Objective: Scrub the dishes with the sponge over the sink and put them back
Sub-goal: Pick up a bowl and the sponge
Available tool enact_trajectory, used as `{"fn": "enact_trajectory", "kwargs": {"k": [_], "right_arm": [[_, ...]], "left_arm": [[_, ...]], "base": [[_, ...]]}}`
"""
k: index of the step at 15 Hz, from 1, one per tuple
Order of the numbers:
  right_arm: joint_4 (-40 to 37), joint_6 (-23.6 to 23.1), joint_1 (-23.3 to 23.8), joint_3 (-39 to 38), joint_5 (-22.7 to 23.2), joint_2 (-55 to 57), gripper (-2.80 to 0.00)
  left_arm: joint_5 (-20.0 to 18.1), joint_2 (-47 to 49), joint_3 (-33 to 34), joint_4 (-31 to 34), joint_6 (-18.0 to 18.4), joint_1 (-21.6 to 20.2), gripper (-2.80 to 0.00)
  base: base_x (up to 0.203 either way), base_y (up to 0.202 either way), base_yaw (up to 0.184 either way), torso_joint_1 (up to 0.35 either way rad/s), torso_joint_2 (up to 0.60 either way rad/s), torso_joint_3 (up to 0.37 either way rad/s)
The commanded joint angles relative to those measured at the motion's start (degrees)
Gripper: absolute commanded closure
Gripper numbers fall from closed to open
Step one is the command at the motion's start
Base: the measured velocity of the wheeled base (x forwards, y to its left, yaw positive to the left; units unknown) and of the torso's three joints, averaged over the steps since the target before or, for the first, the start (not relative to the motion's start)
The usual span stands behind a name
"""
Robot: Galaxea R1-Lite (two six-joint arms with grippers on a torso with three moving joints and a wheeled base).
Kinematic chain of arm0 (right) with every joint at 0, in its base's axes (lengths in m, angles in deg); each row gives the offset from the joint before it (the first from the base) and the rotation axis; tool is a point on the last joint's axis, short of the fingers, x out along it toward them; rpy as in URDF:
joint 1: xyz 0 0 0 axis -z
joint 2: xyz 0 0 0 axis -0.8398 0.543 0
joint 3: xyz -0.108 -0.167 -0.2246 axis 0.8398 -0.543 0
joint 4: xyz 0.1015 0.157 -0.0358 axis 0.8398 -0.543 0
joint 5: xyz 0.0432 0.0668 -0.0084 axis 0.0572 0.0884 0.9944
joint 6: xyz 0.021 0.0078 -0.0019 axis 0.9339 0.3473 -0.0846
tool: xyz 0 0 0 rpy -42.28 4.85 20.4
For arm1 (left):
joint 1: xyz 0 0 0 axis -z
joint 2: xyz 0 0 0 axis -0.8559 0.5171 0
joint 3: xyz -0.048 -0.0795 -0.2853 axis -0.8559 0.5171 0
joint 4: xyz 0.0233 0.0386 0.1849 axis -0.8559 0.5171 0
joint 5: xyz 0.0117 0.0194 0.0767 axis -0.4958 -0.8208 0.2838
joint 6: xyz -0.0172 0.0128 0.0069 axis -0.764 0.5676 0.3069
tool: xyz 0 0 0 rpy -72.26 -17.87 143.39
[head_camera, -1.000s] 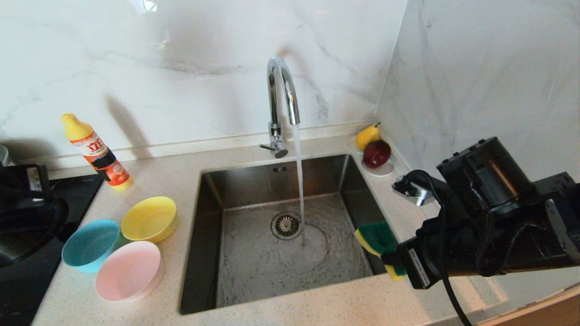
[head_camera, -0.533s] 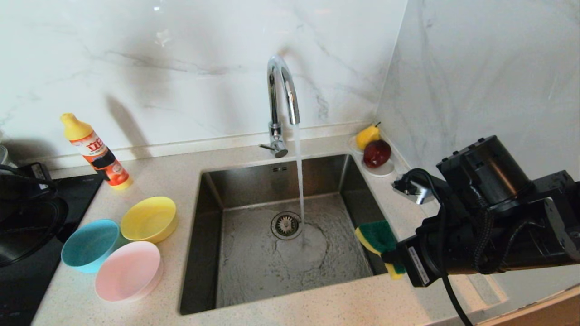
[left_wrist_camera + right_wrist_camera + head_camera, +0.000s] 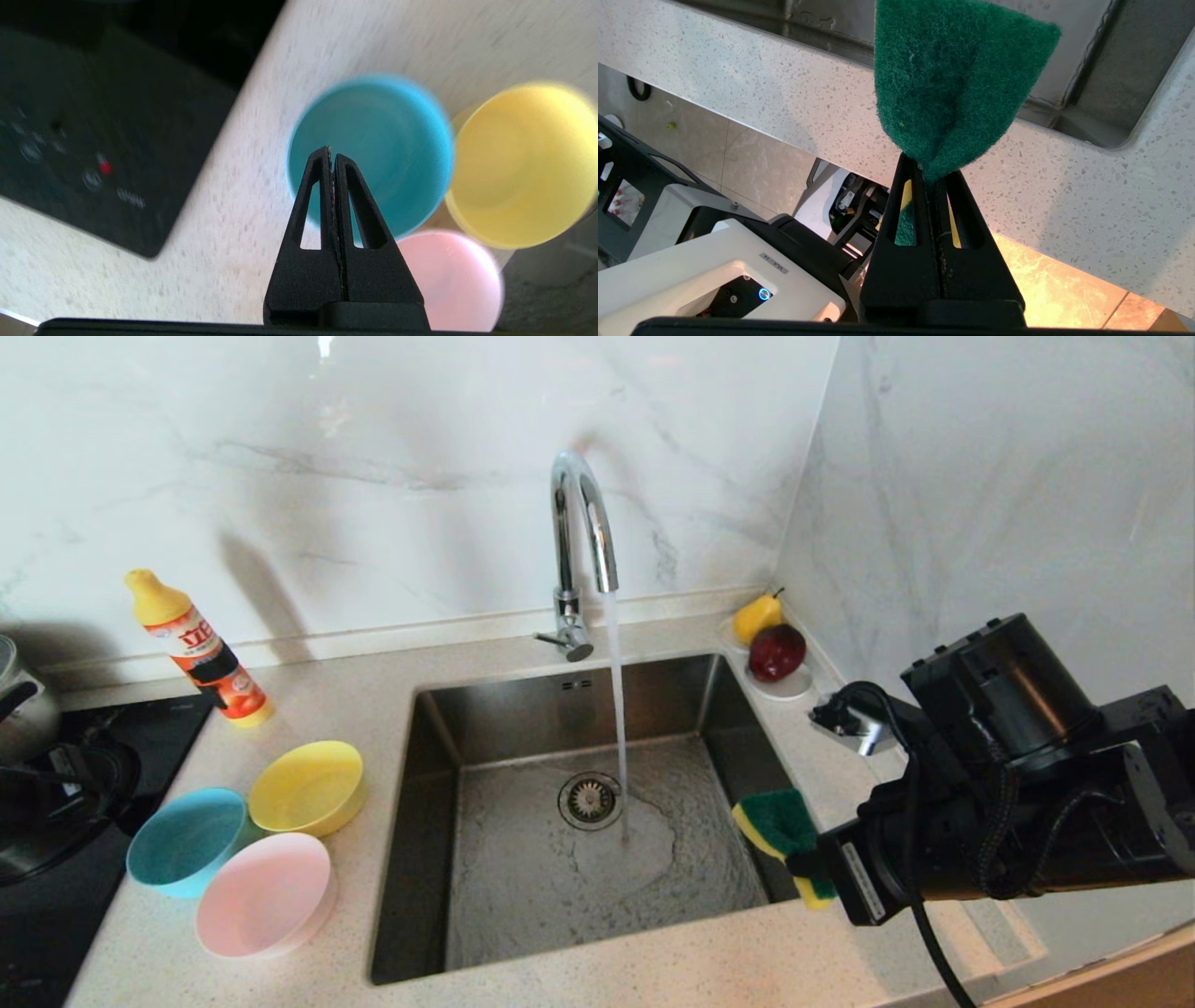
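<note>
Head view: the sink [image 3: 448,859] is set into the speckled desk [image 3: 308,709], with water falling from the faucet [image 3: 579,523] beside the drain, ready for rinsing. The right gripper [image 3: 805,870] hangs at the sink's right rim, its fingers clamped on the sponge [image 3: 775,821], which juts over the basin so that scrubbing can happen above the water. The three dishes wait dry in a cluster left of the sink: yellow bowl [image 3: 308,787], teal bowl [image 3: 185,840], pink bowl [image 3: 266,894]. A detergent bottle [image 3: 198,651] stands behind them; a saucer of fruit [image 3: 771,658] sits in the far right corner, clear of the work.

Left wrist view: the left gripper [image 3: 332,154] hangs above the teal bowl [image 3: 373,140], fingers pressed together and empty; judged a reach toward the first dish, they must part before any grasp. The yellow bowl [image 3: 518,163] and pink bowl [image 3: 453,280] touch or nearly touch it.

Right wrist view: the right gripper [image 3: 930,179] pinches the sponge [image 3: 952,84] at one end, green scouring face outward, over the sink's edge.
</note>
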Motion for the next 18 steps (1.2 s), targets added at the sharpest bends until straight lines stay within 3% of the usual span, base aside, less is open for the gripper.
{"fn": "enact_trajectory", "kwargs": {"k": [1,7,8,9,11,18], "right_arm": [[-0.13,0.11,0.07,0.09,-0.03,0.08,0.00],[-0.65,0.19,0.07,0.61,-0.56,0.32,0.00],[-0.65,0.19,0.07,0.63,-0.56,0.45,0.00],[-0.65,0.19,0.07,0.70,-0.65,0.52,0.00],[-0.65,0.11,0.07,0.80,-0.72,0.08,0.00],[-0.65,0.11,0.94,0.80,-0.73,0.34,0.00]], "left_arm": [[-0.20,1.02,1.26,0.55,-0.17,-0.66,0.00],[-1.48,1.89,4.09,-0.09,-0.35,-3.49,0.00],[-4.57,1.29,4.33,-0.09,-0.42,-3.58,-2.80],[-6.93,0.80,4.43,-0.13,-0.56,-3.85,-2.80],[-6.96,1.11,4.02,-0.17,-3.02,-4.11,-2.80],[-7.42,5.10,5.78,-0.23,-3.86,-5.08,-2.80]], "base": [[0.000,0.000,0.000,0.000,0.00,0.000],[0.000,0.000,0.000,0.000,0.00,0.000],[0.000,0.000,0.000,0.000,0.00,0.000],[0.000,0.000,0.000,0.000,0.00,0.000],[0.000,0.000,0.000,0.000,0.00,0.000],[0.000,0.000,0.000,0.000,0.00,0.000]]}}
